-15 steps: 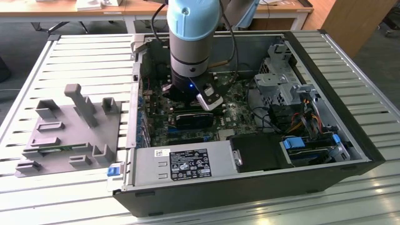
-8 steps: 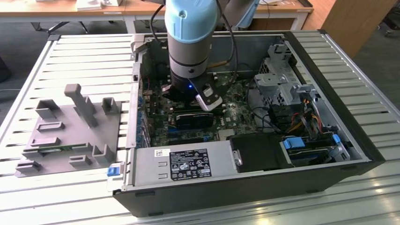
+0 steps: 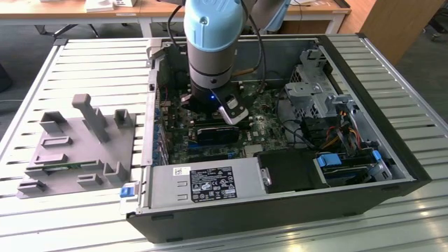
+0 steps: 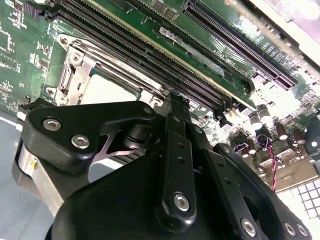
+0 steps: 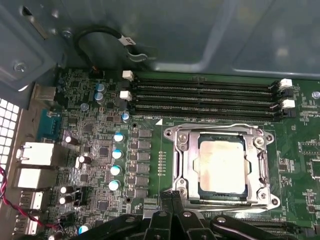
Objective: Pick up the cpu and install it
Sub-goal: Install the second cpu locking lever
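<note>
I have the arm [image 3: 210, 47] reaching down into the open computer case [image 3: 280, 210], which lies on its side on the slatted surface [image 3: 84, 68], and the landmark I steer by is the metal socket frame [image 5: 182, 165] on the green motherboard [image 5: 90, 100]. The cpu [image 5: 222, 165] sits flat inside that frame, its pale silver top facing up and its darker rim just inside the frame's opening on all sides; in the second wrist view it shows as a pale patch [image 4: 107, 90] within the same frame. The gripper [image 5: 172, 197] hangs just beside the frame's near edge, and in both wrist views its fingers [image 4: 172, 115] look drawn together into a single narrow tip, holding nothing. Room is tight: four long black memory slots [image 5: 205, 97] run along the far side of the frame, a row of small capacitors [image 5: 116, 160] stands on the side of the frame toward the rear ports, and the case's grey wall [image 5: 175, 35] rises beyond the slots. Inside the case, well apart from the frame, I see a power supply box [image 3: 203, 184], a black shroud [image 3: 290, 170] and a drive cage [image 3: 315, 79] with loose cables. Outside the case, on the exterior view's left, a grey fixture plate [image 3: 77, 147] with upright blocks lies on the surface.
</note>
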`<state>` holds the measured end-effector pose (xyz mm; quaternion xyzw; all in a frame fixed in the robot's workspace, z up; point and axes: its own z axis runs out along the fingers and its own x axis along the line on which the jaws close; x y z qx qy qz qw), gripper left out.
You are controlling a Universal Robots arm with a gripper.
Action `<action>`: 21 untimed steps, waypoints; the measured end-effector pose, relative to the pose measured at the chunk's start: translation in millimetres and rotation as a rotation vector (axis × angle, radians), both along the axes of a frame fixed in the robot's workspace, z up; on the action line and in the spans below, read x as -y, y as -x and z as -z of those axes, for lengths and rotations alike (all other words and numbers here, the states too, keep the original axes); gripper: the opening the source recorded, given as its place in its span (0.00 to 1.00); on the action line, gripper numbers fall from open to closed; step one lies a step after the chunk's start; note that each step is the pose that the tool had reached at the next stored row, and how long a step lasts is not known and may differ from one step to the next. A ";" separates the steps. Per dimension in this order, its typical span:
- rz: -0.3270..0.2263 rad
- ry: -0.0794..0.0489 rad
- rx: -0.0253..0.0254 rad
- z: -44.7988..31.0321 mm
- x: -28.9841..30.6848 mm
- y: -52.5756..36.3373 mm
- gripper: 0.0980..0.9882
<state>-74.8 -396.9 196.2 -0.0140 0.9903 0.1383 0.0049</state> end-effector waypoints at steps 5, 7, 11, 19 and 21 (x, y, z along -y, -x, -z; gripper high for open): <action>0.000 -0.009 0.0004 2.1 0.0 0.5 0.01; 0.000 -0.014 0.0007 3.0 0.1 0.8 0.01; 0.000 -0.022 0.0013 4.8 0.0 1.5 0.01; 0.000 -0.024 0.0020 5.8 0.0 2.9 0.01; 0.000 -0.025 0.0023 2.6 -0.1 2.9 0.01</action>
